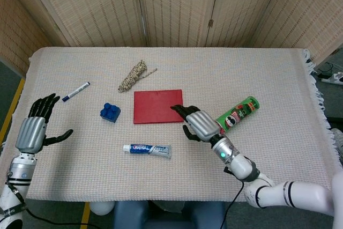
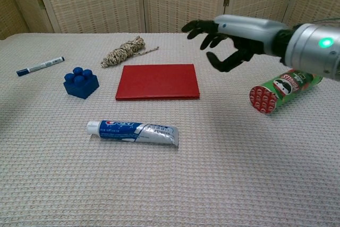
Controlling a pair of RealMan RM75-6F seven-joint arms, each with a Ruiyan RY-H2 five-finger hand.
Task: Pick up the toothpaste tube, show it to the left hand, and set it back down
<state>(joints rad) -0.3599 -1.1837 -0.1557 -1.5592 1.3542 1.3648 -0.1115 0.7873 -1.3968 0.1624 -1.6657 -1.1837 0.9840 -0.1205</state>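
The toothpaste tube (image 1: 147,149) (image 2: 133,132) lies flat on the cloth, white cap to the left, in front of the red pad. No hand touches it. My right hand (image 1: 197,123) (image 2: 226,39) hovers above the table to the tube's right, fingers spread and holding nothing, between the red pad and the can. My left hand (image 1: 33,128) is far off at the table's left edge, raised, fingers apart and empty; the chest view does not show it.
A red pad (image 1: 158,106) lies mid-table, a blue block (image 1: 110,112) to its left, a marker (image 1: 75,91) further left, a rope bundle (image 1: 133,75) behind. A green chip can (image 1: 236,114) lies on its side at the right.
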